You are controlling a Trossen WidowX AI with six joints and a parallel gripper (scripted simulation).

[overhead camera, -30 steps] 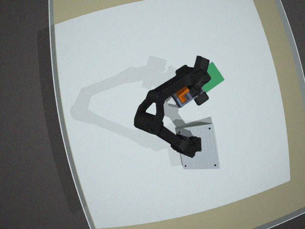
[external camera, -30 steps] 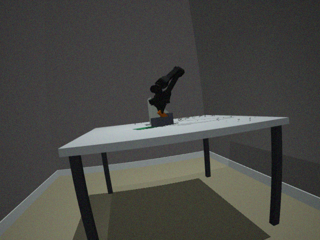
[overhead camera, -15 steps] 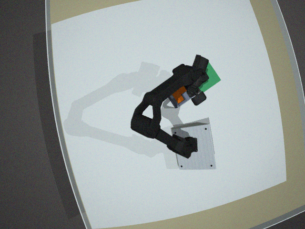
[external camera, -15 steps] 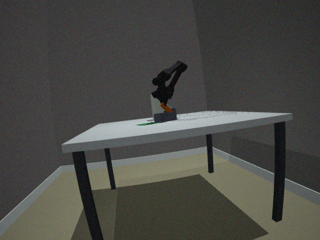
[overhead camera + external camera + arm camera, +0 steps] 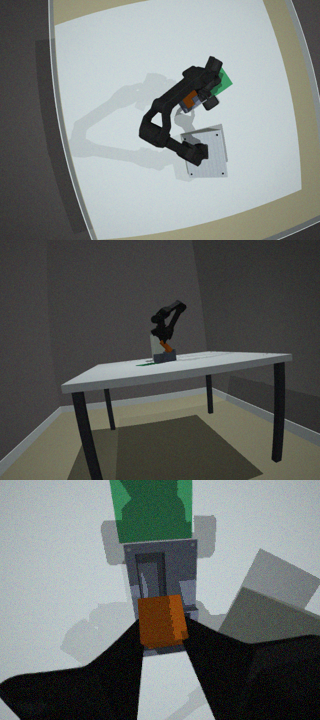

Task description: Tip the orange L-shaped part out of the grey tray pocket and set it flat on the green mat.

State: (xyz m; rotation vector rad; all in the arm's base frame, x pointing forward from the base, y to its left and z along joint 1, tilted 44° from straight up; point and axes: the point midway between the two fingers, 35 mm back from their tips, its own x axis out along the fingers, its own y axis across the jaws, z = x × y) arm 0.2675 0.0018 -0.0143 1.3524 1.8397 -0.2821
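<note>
The orange L-shaped part (image 5: 189, 99) (image 5: 166, 346) (image 5: 159, 622) is tilted steeply, its upper end between my fingertips and its L-shaped end lower. The lower end is at the tray's top edge in the exterior view; whether it touches cannot be told. My gripper (image 5: 163, 342) (image 5: 160, 621) is shut on the raised end, above the tray. The grey tray (image 5: 185, 110) (image 5: 170, 357) (image 5: 176, 555) is under the part, and part of its pocket shows vacant in the wrist view. The green mat (image 5: 226, 83) (image 5: 143, 365) (image 5: 185, 510) lies against the tray's far end.
The arm's light grey base plate (image 5: 206, 165) stands near the tray; its block also shows behind the tray in the exterior view (image 5: 155, 345) and at the right in the wrist view (image 5: 270, 615). The arm's shadow falls across the white table top (image 5: 116, 193).
</note>
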